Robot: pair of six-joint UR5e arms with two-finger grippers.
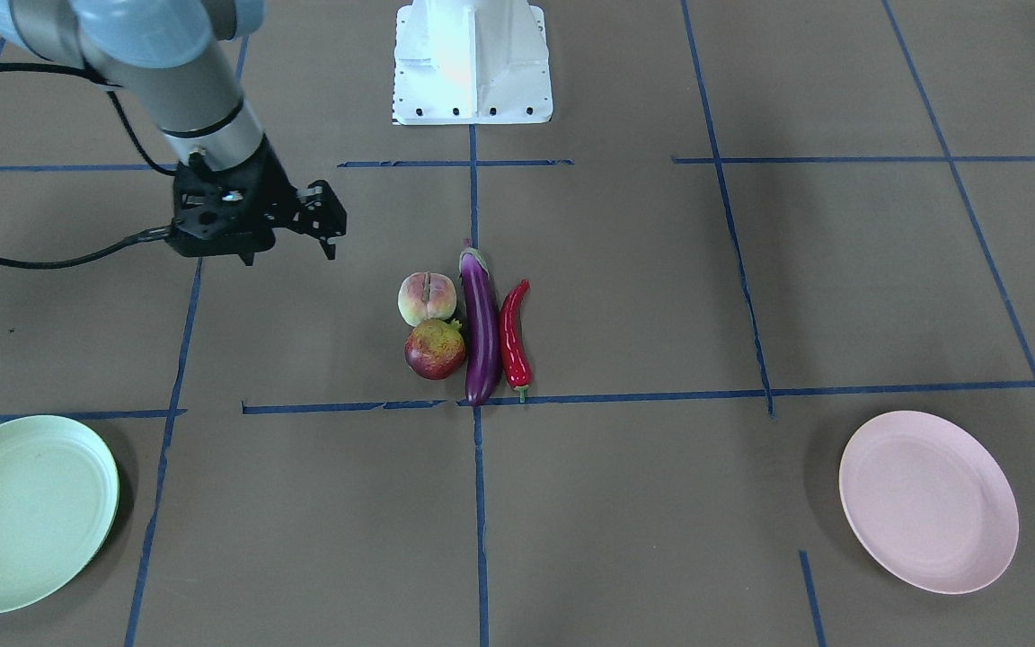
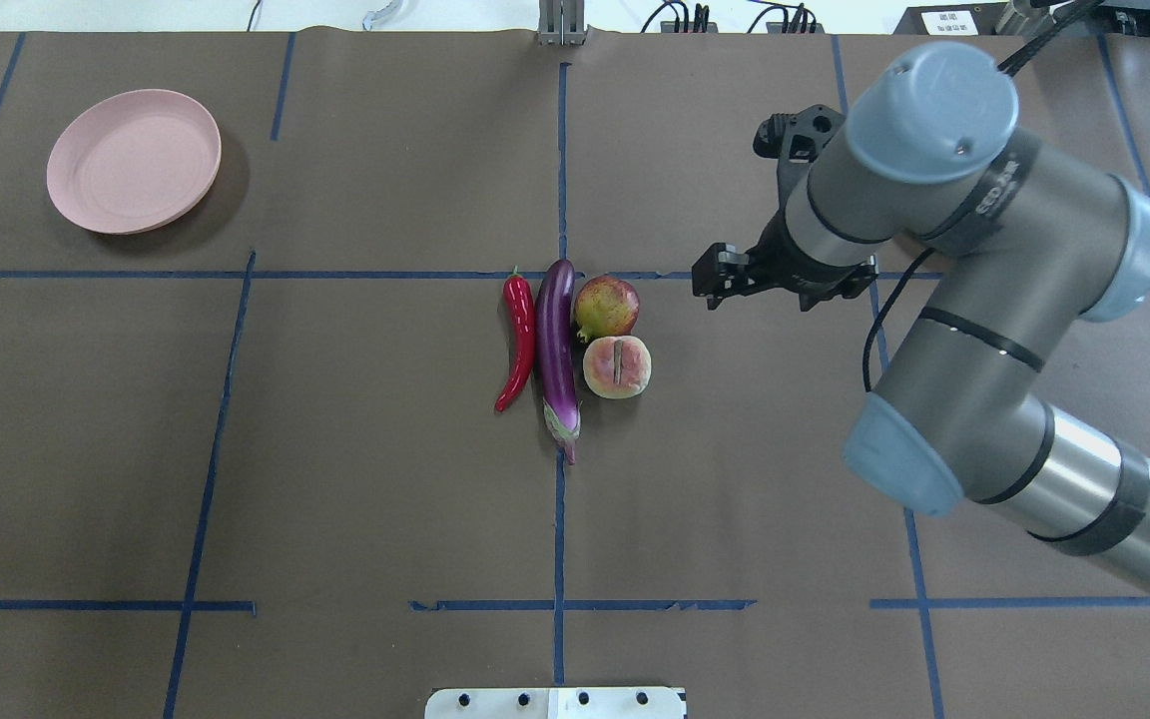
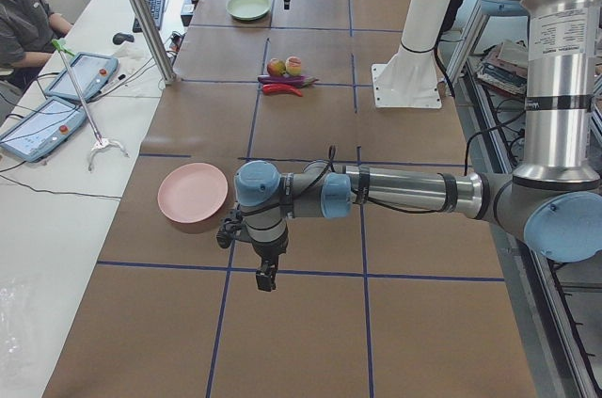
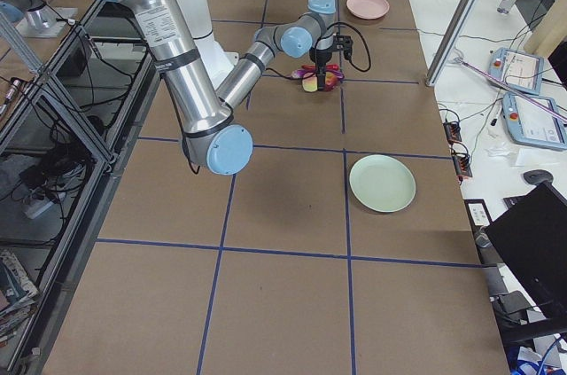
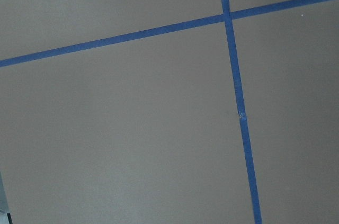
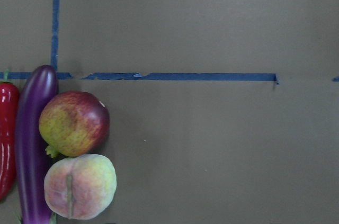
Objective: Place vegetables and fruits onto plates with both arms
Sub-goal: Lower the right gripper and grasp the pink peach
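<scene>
The peach, pomegranate, eggplant and red chili lie side by side at the table's middle. The green plate and the pink plate are empty at opposite ends. My right gripper hovers beside the fruit, apart from the pomegranate, and looks open and empty. The right wrist view shows the pomegranate and peach at its left. My left gripper hangs over the table beside the pink plate. I cannot tell whether it is open or shut.
The white base block stands at the robot's side of the table. Blue tape lines cross the brown table cover. An operator sits at a side bench with tablets.
</scene>
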